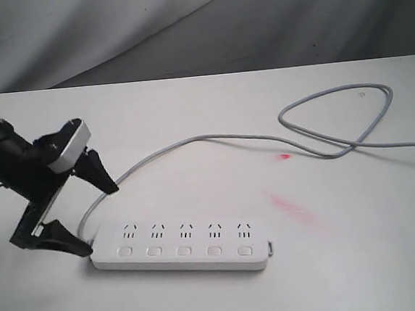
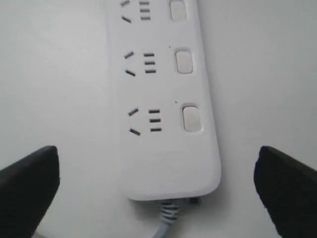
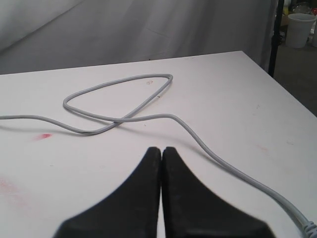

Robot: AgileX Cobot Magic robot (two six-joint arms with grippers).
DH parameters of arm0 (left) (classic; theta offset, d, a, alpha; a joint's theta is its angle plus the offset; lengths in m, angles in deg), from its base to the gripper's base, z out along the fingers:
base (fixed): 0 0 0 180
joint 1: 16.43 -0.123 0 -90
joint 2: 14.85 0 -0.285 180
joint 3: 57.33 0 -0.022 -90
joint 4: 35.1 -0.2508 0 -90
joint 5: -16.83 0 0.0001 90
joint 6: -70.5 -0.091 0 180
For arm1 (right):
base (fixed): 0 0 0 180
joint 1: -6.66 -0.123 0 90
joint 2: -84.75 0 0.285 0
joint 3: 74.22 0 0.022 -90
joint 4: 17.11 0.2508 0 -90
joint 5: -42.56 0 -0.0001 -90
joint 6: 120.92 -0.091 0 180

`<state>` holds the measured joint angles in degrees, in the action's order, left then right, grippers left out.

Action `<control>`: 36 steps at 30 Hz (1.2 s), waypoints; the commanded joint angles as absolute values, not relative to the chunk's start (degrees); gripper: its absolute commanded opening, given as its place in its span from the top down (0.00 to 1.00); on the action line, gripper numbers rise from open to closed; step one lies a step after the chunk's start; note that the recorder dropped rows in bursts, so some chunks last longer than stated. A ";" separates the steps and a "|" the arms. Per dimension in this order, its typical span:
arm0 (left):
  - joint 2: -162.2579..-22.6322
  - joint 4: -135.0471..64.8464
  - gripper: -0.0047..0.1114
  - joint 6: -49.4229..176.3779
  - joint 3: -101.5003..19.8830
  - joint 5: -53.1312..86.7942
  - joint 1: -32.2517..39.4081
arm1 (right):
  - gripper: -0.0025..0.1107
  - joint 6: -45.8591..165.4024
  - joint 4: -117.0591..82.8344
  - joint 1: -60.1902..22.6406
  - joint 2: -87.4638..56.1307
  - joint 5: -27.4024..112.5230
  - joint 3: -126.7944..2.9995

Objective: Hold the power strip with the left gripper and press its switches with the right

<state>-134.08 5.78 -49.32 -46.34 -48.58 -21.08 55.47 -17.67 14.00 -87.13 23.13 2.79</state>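
Black fingers point(image 2: 29, 183) of the left gripper point(image 1: 98, 217) stand spread wide, released, one on each side of the power strip point(image 1: 178, 239) at its cord end, neither touching it. From the gripper the strip runs away across the white table point(image 1: 363, 273), its switches point(image 1: 184, 251) in a row along one edge. The right gripper point(image 3: 161, 148) is clenched on nothing, with the grey cord point(image 3: 119, 119) looping on the table just ahead of its tips

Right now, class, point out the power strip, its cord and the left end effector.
power strip point(image 1: 168, 240): exterior view, white top face near the middle.
cord point(image 3: 120, 119): right wrist view, where the grey loop crosses itself.
left end effector point(image 1: 102, 219): exterior view, gap midway between its open fingertips.
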 commanded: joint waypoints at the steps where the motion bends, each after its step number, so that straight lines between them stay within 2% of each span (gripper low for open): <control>1: -119.66 8.75 0.06 -45.21 -46.47 -48.59 -21.18 | 0.98 55.43 -17.58 14.07 -87.46 23.18 3.00; 10: -96.17 19.00 0.06 -25.74 -46.47 -47.51 -21.18 | 0.98 55.43 -17.58 14.07 -87.46 23.18 3.00; 19: -80.85 19.52 0.06 -10.28 -46.47 -48.71 -21.18 | 0.98 55.43 -17.58 14.07 -87.46 23.18 3.00; 27: -74.09 28.77 0.06 -0.12 -46.36 -53.13 -21.07 | 0.98 55.43 -17.58 14.07 -87.46 23.18 3.00; 36: -71.88 24.59 0.06 6.88 -46.36 -53.13 -21.07 | 0.98 55.43 -17.58 14.07 -87.46 23.18 3.00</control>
